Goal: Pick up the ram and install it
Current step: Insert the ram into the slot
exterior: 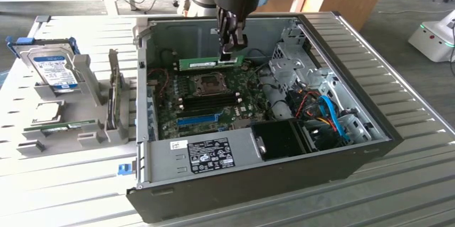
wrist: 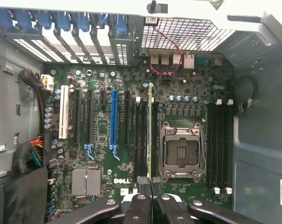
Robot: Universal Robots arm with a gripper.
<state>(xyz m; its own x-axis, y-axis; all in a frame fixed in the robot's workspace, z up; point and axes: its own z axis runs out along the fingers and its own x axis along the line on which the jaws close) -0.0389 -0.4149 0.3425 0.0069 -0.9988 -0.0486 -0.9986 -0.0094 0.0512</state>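
- Nearest the wrist camera: gripper [wrist: 151,183], black fingers [wrist: 137,205] drawn close together and clamped on one end of the ram [wrist: 150,130].
- White DELL mark [wrist: 122,181] printed on the motherboard [wrist: 99,140], just beside the fingertips.
- Exterior view: white sticker [exterior: 210,155] on the case [exterior: 249,184], text too small to read.
- Drive [exterior: 57,70] with a blue label stands in a grey rack [exterior: 89,86] outside the case, on the exterior view's left.
- Ram: thin green stick with a pale label on its side, held level and on edge inside the case.
- Ram lines up over the black slots [wrist: 141,135] between the blue slot [wrist: 114,119] and the CPU socket [wrist: 180,151]. Seated or not: cannot tell.
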